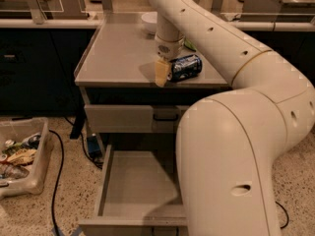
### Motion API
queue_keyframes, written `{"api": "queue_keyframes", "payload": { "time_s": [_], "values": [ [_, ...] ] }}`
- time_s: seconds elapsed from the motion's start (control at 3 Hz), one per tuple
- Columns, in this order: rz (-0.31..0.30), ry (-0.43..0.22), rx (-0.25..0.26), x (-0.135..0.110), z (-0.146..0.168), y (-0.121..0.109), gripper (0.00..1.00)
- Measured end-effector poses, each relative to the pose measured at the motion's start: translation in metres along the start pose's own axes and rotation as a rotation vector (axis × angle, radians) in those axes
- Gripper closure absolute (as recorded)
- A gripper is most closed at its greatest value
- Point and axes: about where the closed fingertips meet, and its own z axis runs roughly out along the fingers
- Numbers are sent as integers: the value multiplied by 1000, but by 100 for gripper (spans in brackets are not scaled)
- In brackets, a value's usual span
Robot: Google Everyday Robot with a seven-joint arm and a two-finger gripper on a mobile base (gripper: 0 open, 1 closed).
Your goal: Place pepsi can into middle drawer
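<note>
The pepsi can (187,67) is blue with white marks and lies on its side near the front edge of the grey cabinet top (118,53). My gripper (165,73) comes down from the white arm and sits right against the can's left end, low over the top. The middle drawer (105,177) is pulled out below, a shallow grey tray with a bare floor; my arm's large white body hides its right part.
A closed grey drawer face with a black handle (165,116) sits above the open drawer. A white bowl (149,21) and a green bag (190,46) are at the back of the top. A bin of rubbish (19,156) and a black cable (56,181) lie on the floor at left.
</note>
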Motion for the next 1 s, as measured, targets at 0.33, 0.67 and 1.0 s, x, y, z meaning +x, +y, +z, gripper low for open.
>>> {"api": "queue_keyframes", "payload": {
  "time_s": [0.33, 0.67, 1.0],
  "values": [
    [0, 0, 0, 0, 0, 0, 15],
    [-38, -54, -8, 1, -5, -11, 0],
    [-39, -55, -9, 1, -5, -11, 0]
  ]
}}
